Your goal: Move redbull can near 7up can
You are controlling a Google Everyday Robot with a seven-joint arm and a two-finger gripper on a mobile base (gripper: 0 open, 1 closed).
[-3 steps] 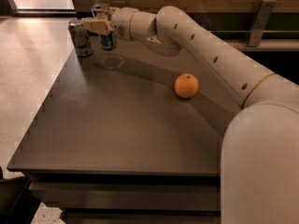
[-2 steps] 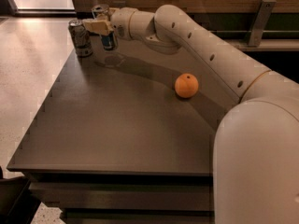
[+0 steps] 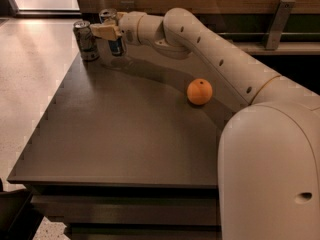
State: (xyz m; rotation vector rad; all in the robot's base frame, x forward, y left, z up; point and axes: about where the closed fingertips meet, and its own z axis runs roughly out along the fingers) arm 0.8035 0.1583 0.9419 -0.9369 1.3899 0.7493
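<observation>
The redbull can (image 3: 116, 45), slim with blue and silver panels and a silver top, is held above the far left corner of the dark table (image 3: 125, 134). My gripper (image 3: 107, 30) is at its upper part, with a tan finger (image 3: 102, 32) reaching left past it. The 7up can (image 3: 86, 40), greyish with dark markings, stands just left of the redbull can, a small gap apart. My white arm stretches from the lower right across the table to that corner.
An orange (image 3: 199, 91) lies on the table right of centre, beside my arm. A wooden wall with a dark ledge and a metal bracket (image 3: 277, 19) runs behind the table. The table's left edge drops to a light floor (image 3: 30, 84).
</observation>
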